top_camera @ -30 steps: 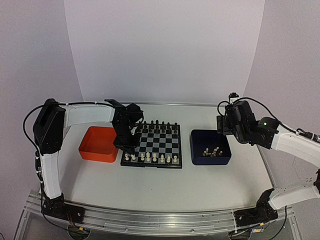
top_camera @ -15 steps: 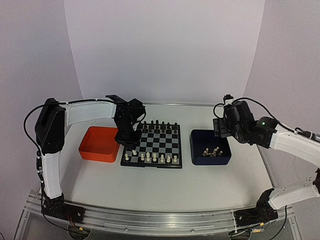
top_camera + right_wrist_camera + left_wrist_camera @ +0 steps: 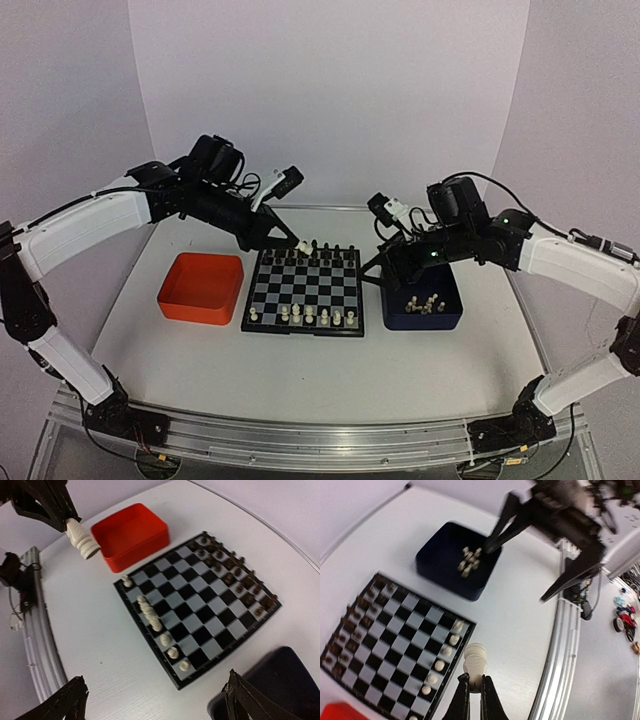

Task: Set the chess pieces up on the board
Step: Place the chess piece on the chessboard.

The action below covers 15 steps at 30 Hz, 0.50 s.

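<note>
My left gripper (image 3: pixel 296 243) hangs above the far edge of the board (image 3: pixel 345 325), shut on a cream-white chess piece (image 3: pixel 304 246). The left wrist view shows this piece (image 3: pixel 476 657) pinched at its top between the two fingers of the left gripper (image 3: pixel 474 678). Several cream pieces (image 3: pixel 300 316) stand along the board's near row; more lie in the dark blue tray (image 3: pixel 390 312). My right gripper (image 3: pixel 386 267) is open and empty, raised between the board's right edge and the blue tray. In the right wrist view its gripper (image 3: pixel 155 677) has the jaws wide apart over the board (image 3: pixel 227 645).
An orange tray (image 3: pixel 172 303) sits left of the board. Black pieces (image 3: pixel 315 248) line the board's far row. The metal rail (image 3: pixel 300 440) runs along the table's near edge. The left gripper with its piece (image 3: pixel 80 537) shows in the right wrist view.
My left gripper has lifted from the board's near-left corner and moved toward the far edge, holding a cream piece. My right gripper has swung left toward the board's right edge.
</note>
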Motion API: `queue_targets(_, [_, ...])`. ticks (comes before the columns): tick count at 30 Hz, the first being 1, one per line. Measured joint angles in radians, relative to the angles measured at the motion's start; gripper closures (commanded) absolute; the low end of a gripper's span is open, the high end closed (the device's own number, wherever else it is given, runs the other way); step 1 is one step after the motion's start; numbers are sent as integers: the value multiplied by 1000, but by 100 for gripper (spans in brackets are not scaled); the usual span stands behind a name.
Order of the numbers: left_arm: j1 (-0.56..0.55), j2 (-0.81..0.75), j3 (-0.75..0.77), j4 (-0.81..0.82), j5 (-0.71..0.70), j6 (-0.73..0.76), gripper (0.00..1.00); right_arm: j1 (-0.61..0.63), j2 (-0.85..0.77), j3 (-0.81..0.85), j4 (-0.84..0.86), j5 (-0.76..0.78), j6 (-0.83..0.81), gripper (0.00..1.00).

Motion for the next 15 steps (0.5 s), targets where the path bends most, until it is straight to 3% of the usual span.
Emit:
queue_targets(6, [-19,-45,-14,118,218,171,100,0,134,143,13,-324,-17,14])
queue_targets(15, [-21,-40,-15,124,310,278,100,4,245,266,36,-585,17,32])
